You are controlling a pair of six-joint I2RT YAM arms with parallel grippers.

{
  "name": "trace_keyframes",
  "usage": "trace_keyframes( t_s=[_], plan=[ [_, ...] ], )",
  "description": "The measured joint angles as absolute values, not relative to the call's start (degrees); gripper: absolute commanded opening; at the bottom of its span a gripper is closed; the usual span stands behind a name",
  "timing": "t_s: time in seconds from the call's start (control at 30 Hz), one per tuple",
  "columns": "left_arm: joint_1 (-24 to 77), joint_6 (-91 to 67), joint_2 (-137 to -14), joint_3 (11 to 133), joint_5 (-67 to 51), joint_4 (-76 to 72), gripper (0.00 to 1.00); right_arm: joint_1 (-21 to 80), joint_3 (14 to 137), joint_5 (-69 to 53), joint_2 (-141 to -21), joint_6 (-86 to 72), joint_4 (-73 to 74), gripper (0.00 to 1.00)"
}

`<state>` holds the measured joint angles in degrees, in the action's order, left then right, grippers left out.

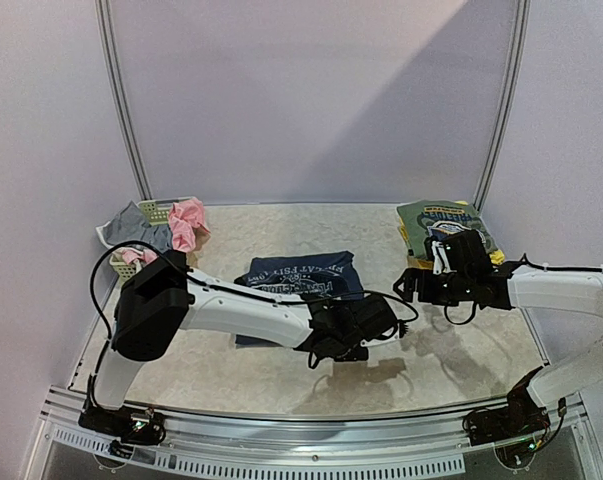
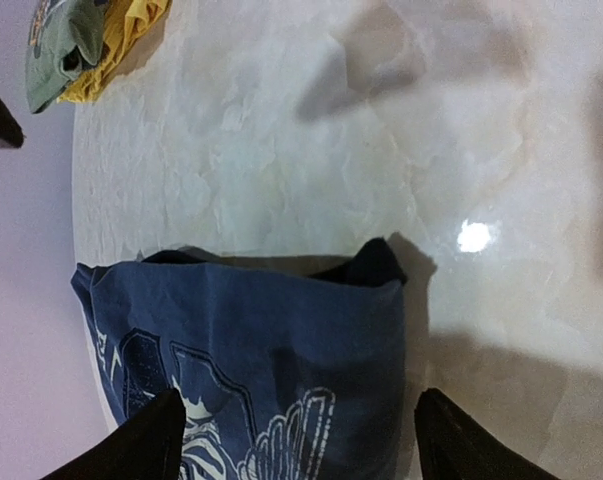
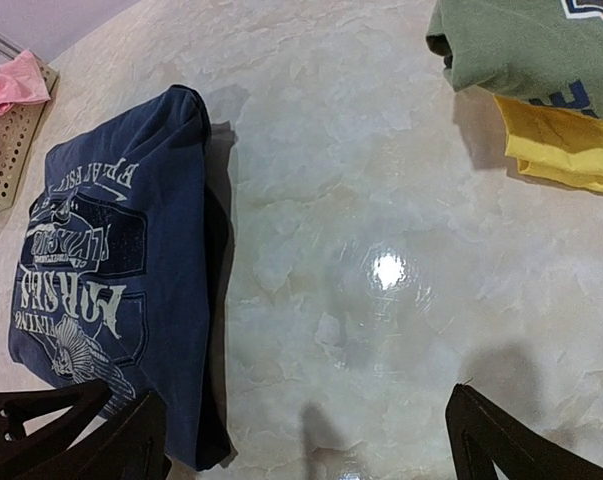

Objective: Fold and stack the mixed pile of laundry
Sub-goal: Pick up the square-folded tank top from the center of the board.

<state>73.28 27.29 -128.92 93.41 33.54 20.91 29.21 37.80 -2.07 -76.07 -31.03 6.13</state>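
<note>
The folded navy cotton tee with the white print (image 1: pixel 299 272) lies flat in the middle of the pale marble-look table (image 1: pixel 461 350). The left gripper (image 2: pixel 296 440) hangs directly over the tee's near right corner with its jaws spread wide and nothing between them. In the left wrist view one finger stands above the print and the other above bare table, just past the tee's side edge. I cannot tell if they touch the cloth.

The right gripper (image 3: pixel 306 445) is also fully open and empty. It is beside the finished stack at the far right, a folded green shirt (image 3: pixel 521 45) on a yellow one (image 3: pixel 561 140). From there the tee is well apart, to its left.

So the left arm is clearly nearer the tee. The stack lies to the tee's right and further back, and I judge the coming move depends on this direction.
</note>
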Motion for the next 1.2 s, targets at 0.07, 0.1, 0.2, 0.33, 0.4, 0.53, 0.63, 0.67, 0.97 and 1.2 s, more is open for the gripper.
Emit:
trace_keyframes(
  t_s=[0.07, 0.1, 0.2, 0.33, 0.4, 0.53, 0.63, 0.67, 0.97, 1.2],
  plan=[
    [73.3, 27.9, -129.8, 94.6, 32.8, 20.6, 0.79, 29.1, 37.8, -2.1, -76.1, -31.0, 6.1, 0.99],
    [73.3, 28.1, -130.5, 95.3, 32.5, 20.5, 0.78, 29.1, 37.8, -2.1, -76.1, -31.0, 6.1, 0.99],
    [73.3, 28.7, -132.1, 96.7, 32.2, 20.0, 0.73, 29.1, 37.7, -2.1, -75.9, -31.0, 6.2, 0.99],
    [73.0, 29.5, -133.4, 97.6, 32.3, 18.9, 0.47, 29.1, 37.4, -2.0, -74.8, -31.1, 6.2, 0.99],
    [72.8, 29.1, -133.9, 97.7, 32.5, 18.4, 0.33, 29.1, 37.4, -2.0, -74.6, -31.1, 6.2, 0.99],
    [72.4, 29.7, -134.6, 96.9, 32.6, 17.4, 0.0, 29.0, 37.4, -2.0, -74.5, -31.2, 6.4, 0.99],
    [72.2, 29.6, -134.2, 94.4, 32.7, 15.0, 0.0, 28.9, 37.4, -2.0, -74.5, -31.3, 6.5, 0.99],
    [72.2, 29.5, -133.6, 93.0, 32.5, 13.7, 0.0, 28.8, 37.4, -2.0, -74.3, -31.4, 6.7, 0.99],
    [72.1, 26.3, -123.9, 76.8, 28.9, 4.3, 0.0, 28.8, 37.8, -3.2, -72.2, -34.0, 9.1, 0.99],
    [71.4, 23.1, -118.1, 69.4, 26.1, -3.1, 0.0, 28.8, 39.0, -12.3, -74.2, -37.6, 8.6, 0.99]
  ],
)
